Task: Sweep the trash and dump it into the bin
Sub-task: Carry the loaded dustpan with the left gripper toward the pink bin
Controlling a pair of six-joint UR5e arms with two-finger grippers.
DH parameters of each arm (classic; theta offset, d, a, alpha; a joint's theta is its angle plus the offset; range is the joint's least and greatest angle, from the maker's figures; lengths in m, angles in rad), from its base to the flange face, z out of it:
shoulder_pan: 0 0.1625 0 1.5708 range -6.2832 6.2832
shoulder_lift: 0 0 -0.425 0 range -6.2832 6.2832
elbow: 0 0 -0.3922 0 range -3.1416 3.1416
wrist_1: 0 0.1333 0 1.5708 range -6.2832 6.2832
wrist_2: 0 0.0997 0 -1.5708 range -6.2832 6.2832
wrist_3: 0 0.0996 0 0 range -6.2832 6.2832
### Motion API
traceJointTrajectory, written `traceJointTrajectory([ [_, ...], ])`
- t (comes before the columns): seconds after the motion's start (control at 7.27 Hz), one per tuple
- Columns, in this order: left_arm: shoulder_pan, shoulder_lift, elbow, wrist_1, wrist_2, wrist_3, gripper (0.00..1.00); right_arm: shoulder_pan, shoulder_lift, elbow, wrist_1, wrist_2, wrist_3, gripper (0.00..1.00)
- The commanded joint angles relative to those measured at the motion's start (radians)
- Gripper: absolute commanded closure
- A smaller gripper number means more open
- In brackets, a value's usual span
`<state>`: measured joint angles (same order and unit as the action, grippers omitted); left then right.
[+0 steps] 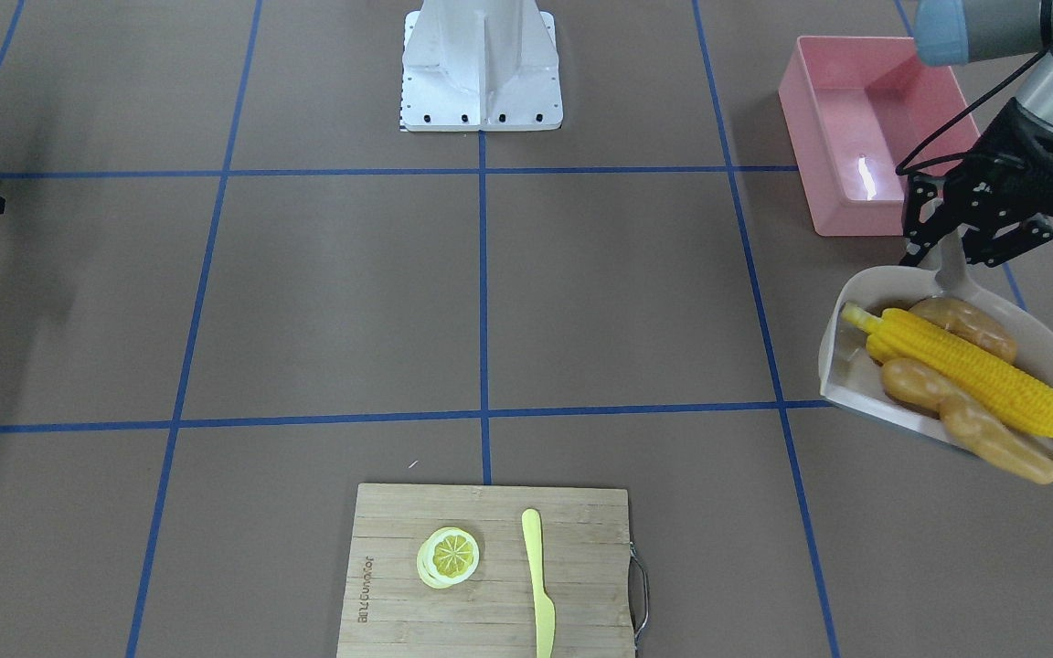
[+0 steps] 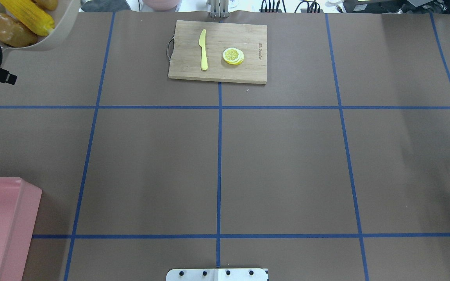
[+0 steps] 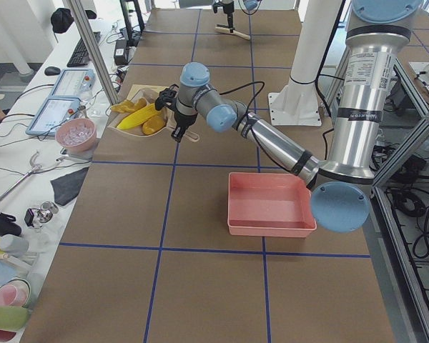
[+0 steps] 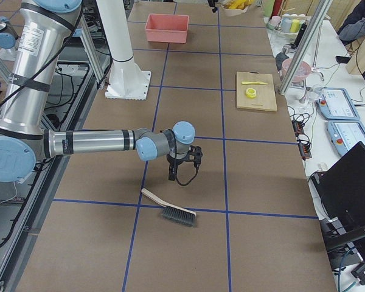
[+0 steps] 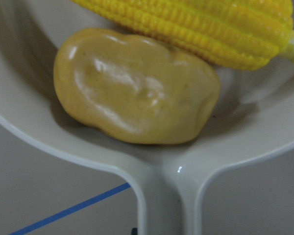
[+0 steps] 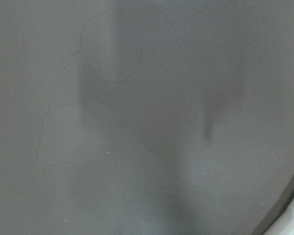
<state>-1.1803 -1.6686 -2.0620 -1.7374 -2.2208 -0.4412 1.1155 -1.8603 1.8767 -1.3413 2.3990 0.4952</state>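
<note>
My left gripper [image 1: 947,249] is shut on the handle [image 5: 164,205] of a beige dustpan [image 1: 842,379], held tilted above the table beside the bin [image 1: 874,137], a pink tub. The trash lies in the pan: a yellow corn cob [image 1: 974,370], an orange-brown potato [image 1: 965,324] near the handle, and a tan ginger root [image 1: 979,428] on the corn's other side. The left wrist view shows the potato [image 5: 134,88] and the corn [image 5: 201,24] close up. My right gripper [image 4: 184,163] hovers low over bare table far from the bin. It is wide open.
A hand brush [image 4: 170,210] lies on the table near the right gripper. A wooden cutting board [image 1: 398,585] at the operators' edge carries a lemon slice [image 1: 449,557] and a pale yellow knife [image 1: 540,585]. A white post [image 1: 481,64] stands at the table's edge between the arms.
</note>
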Motion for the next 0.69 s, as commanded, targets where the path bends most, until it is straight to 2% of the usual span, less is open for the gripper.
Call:
traceJointTrajectory([
  [0.0, -0.044, 0.070, -0.123, 0.163, -0.006, -0.001, 1.00, 0.006, 0.023, 0.018, -0.057, 0.005, 0.000, 0.01],
  [0.28, -0.074, 0.093, -0.206, 0.324, -0.006, -0.001, 1.00, 0.033, 0.076, 0.029, -0.087, -0.014, -0.013, 0.01],
  [0.41, -0.088, 0.124, -0.271, 0.411, -0.006, -0.001, 1.00, 0.084, 0.099, 0.018, -0.088, -0.094, -0.048, 0.00],
  [0.55, -0.094, 0.148, -0.333, 0.512, -0.006, -0.001, 1.00, 0.151, 0.108, -0.010, -0.091, -0.148, -0.172, 0.00],
])
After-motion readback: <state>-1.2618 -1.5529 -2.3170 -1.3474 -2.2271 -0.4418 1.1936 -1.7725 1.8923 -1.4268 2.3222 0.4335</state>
